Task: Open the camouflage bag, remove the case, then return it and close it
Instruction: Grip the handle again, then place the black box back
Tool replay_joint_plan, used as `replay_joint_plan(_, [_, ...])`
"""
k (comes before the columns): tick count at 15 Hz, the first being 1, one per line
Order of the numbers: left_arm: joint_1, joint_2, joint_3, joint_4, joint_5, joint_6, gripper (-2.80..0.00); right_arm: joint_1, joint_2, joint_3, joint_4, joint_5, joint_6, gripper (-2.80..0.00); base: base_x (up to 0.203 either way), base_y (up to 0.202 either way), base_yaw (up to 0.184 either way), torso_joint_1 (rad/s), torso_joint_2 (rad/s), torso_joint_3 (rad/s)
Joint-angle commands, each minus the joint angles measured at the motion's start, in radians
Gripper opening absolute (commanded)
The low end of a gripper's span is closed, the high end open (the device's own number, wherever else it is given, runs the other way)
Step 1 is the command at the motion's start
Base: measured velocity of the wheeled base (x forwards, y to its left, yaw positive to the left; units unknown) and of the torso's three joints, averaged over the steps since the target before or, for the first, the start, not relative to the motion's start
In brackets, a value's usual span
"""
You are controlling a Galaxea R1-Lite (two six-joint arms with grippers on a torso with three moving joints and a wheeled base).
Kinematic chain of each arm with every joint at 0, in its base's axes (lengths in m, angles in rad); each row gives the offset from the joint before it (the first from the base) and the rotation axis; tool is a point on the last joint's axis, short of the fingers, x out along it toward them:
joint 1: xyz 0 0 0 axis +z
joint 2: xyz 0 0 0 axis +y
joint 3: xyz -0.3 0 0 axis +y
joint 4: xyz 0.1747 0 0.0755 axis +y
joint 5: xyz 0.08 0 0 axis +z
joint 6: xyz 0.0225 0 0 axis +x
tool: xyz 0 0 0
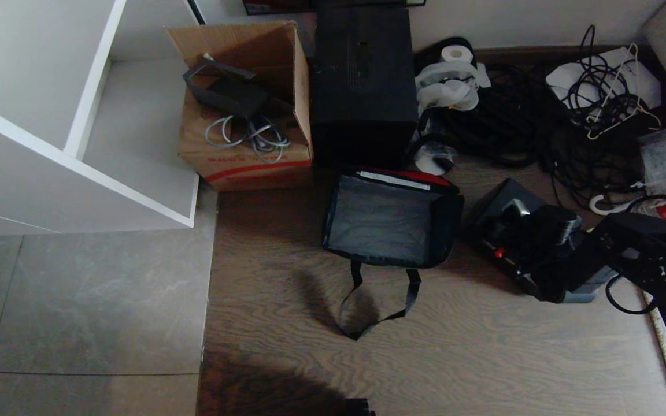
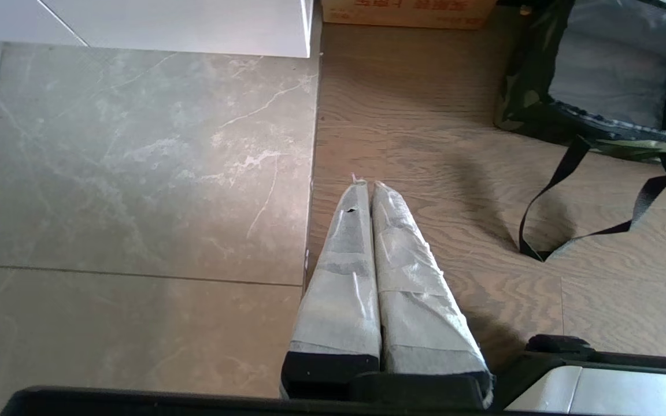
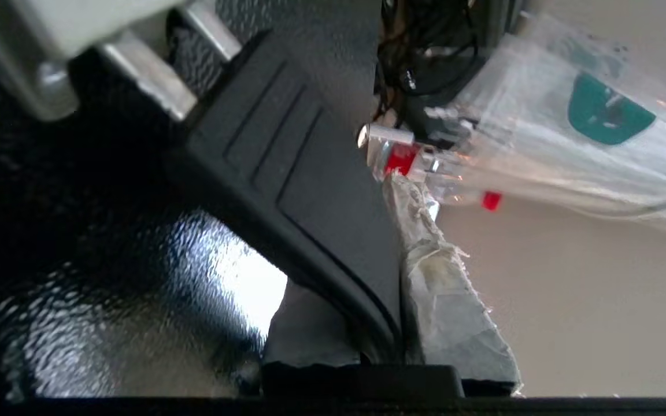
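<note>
the camouflage bag [image 1: 392,218] sits open on the wood floor [image 1: 483,346], lid back against the tall black box [image 1: 363,86], long axis side to side, strap handles trailing into bare floor in front. just right, apart from it, the case [image 1: 518,242] lies angled; the right gripper [image 3: 393,231] has its fingers clamped on the case's handle. the left gripper [image 2: 367,190] hangs over the floor, fingers together.

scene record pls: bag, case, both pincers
bag: green-and-black camouflage fabric bag on the wood floor, lid open, red lining showing, empty inside
case: flat black hard case on the floor at the bag's right, outside it
right pincer: shut on the case's black handle
left pincer: shut, holding nothing, above the floor left of the bag
</note>
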Motion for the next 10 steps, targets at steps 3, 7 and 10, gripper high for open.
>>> replay_joint_plan(3, [0.0, -0.002, 0.009, 0.0, 0.0, -0.001, -2.8, 0.021, -0.107, 0.072, -0.016, -0.006, -0.006, -2.8, 0.0, 0.0, 0.0, 0.0, 0.0, 0.0])
replay_joint_plan(7, [0.0, -0.002, 0.01, 0.0, 0.0, -0.001, -2.8, 0.027, -0.301, 0.174, -0.008, 0.001, -0.012, -2.8, 0.0, 0.0, 0.0, 0.0, 0.0, 0.0])
replay_joint_plan(10, [0.0, -0.002, 0.009, -0.001, 0.0, -0.001, -2.8, 0.034, -0.467, 0.226, 0.002, 0.01, -0.036, -2.8, 0.0, 0.0, 0.0, 0.0, 0.0, 0.0])
